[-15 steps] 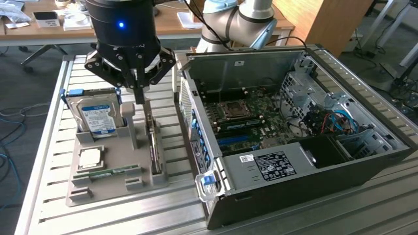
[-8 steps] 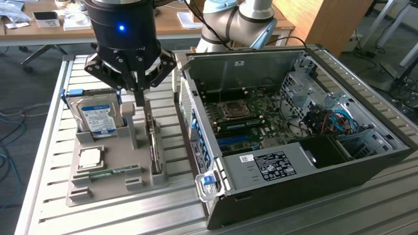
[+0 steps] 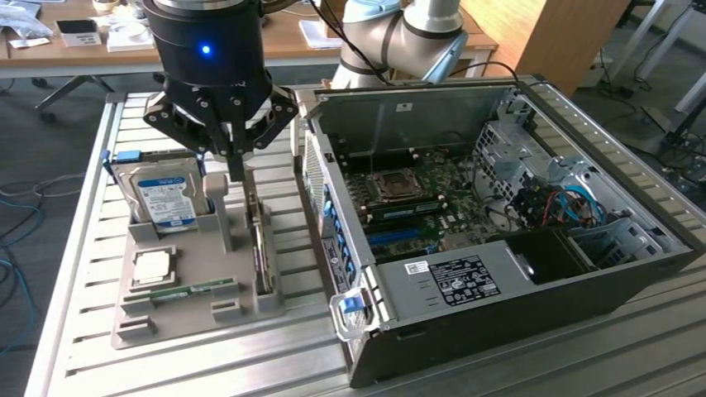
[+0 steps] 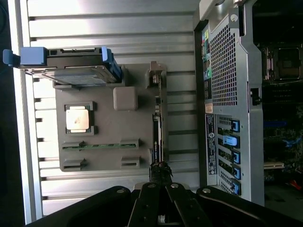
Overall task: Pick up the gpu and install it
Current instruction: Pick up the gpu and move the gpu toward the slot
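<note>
Black and thin, the gpu stands on its long edge in a slot of the grey holder, along the holder's side nearest the computer case. Its long axis runs parallel to the case's perforated wall. In the wrist view the card shows only as a narrow dark strip, seen edge-on, so its fan face cannot be made out.

The gripper hangs above the holder with its jaws drawn together. In the wrist view its tips line up with one end of the card's edge. Whether they touch it cannot be told.

On the same holder, a silver hard drive with a blue-white label stands upright at the far end. A square processor chip lies flat, and a narrow green memory stick lies just beside it, towards the near end.

Holder and case rest on a ribbed aluminium table. The case lies open, with its green motherboard facing up. Blue latches line the wall facing the holder.

Behind the table are wooden desks with papers on them, and cables trail on the floor at the exterior view's left. The robot arm is cut off by the upper edge of the exterior view. The deeper bays of the case are too dark to read.
</note>
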